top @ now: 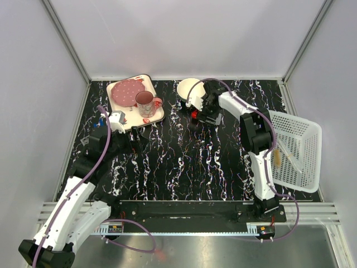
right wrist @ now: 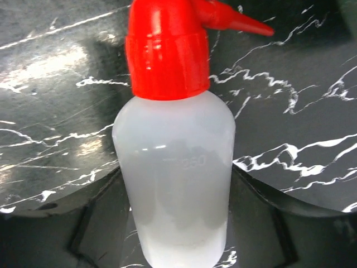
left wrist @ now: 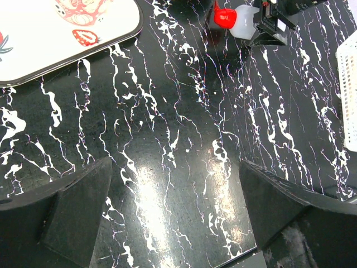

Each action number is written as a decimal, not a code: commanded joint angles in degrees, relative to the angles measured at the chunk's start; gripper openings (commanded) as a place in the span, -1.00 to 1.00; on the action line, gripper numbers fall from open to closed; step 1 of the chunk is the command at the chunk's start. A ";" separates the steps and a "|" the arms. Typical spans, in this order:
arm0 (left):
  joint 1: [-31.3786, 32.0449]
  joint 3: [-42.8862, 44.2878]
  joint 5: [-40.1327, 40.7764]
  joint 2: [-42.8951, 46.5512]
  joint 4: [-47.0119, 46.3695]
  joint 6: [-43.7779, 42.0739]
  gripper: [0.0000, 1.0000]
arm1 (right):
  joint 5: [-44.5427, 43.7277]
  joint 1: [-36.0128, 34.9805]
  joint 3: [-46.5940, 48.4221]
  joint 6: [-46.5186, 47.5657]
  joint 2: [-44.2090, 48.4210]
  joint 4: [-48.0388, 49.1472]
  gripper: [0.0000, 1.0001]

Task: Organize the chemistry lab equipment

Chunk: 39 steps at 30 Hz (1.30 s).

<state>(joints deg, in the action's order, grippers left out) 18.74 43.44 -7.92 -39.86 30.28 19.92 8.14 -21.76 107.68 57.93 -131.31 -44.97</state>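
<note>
A small translucent bottle (right wrist: 175,134) with a red spout cap (right wrist: 167,53) sits between my right gripper's (right wrist: 175,178) fingers, which press on both its sides just over the black marble table. In the top view the right gripper (top: 201,113) and the bottle (top: 194,115) are in front of the white bowl. The bottle also shows in the left wrist view (left wrist: 240,14). My left gripper (left wrist: 175,164) is open and empty over bare table, just in front of the tray (top: 138,137). A thin stick (top: 291,155) and a brown-handled brush (top: 275,158) lie in the white grid rack (top: 304,134). Tubes are out of view.
The strawberry-print tray (top: 160,116) with a pink mug (top: 146,104) stands at the back left. The white bowl (top: 188,87) stands at the back centre, right behind the right gripper. The grid rack lies along the table's right edge beside the right arm.
</note>
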 commanded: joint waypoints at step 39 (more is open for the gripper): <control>-0.11 0.33 -1.30 4.00 -3.12 -0.50 0.98 | 26.23 25.18 -28.40 -27.43 62.66 -17.35 -0.52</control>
<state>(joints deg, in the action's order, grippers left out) 18.74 43.44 -8.03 -36.80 30.09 19.90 33.71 0.25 80.49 32.47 -71.07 -63.35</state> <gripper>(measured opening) 0.985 0.506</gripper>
